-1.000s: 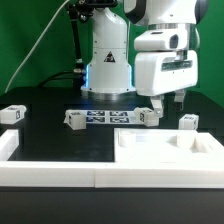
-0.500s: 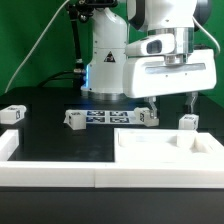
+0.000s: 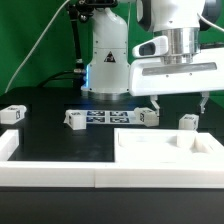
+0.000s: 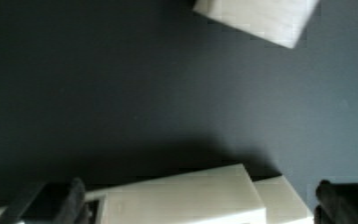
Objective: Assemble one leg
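The leg (image 3: 188, 121) sat on the black table (image 3: 50, 135) toward the exterior view's right, just behind the slab (image 3: 165, 150). The gripper (image 3: 181, 103) hung above it with its fingers spread wide and nothing between them. In the wrist view a white block (image 4: 185, 195) lay low between the fingers (image 4: 59, 200); whether it was the leg could not be told. A second leg (image 3: 148, 117) and a third leg (image 3: 76, 119) flanked the marker board (image 3: 108, 118). A fourth leg (image 3: 12, 114) lay far to the exterior view's left.
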### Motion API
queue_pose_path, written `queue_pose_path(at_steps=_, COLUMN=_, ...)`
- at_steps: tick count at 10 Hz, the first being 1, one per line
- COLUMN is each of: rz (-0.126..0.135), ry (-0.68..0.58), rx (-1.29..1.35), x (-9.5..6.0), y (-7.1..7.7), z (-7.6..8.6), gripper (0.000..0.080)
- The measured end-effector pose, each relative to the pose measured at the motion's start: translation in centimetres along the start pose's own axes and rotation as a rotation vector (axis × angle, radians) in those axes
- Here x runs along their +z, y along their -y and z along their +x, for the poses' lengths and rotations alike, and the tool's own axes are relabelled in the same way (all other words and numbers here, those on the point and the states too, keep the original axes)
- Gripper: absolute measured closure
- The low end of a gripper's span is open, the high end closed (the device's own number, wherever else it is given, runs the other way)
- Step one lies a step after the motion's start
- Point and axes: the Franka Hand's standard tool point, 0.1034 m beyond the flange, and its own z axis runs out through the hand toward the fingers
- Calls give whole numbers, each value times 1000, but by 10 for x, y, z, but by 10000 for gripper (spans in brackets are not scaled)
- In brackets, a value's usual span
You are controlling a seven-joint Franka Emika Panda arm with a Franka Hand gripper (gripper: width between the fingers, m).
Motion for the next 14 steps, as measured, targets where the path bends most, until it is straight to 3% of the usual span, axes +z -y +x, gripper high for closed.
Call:
queue_pose_path(at_steps=4, rz=16, ry=8, rx=369, x=4, y=4, z=-7, gripper=151)
queue_pose_path(at_steps=9, rz=9, ry=56, rx=304, x=6, y=8, z=-14, gripper=151)
queue_pose_path(at_steps=10, rz=-1, ry=166, rx=263, x=6, y=3, z=-17, gripper=151)
queue_pose_path(at_steps=12, rz=6, ry=290, rx=283, x=3, y=-1, z=-10, gripper=151)
queue_pose_path(at_steps=14, rz=12, ry=484, rx=270, x=4, y=-6, z=-15, gripper=151)
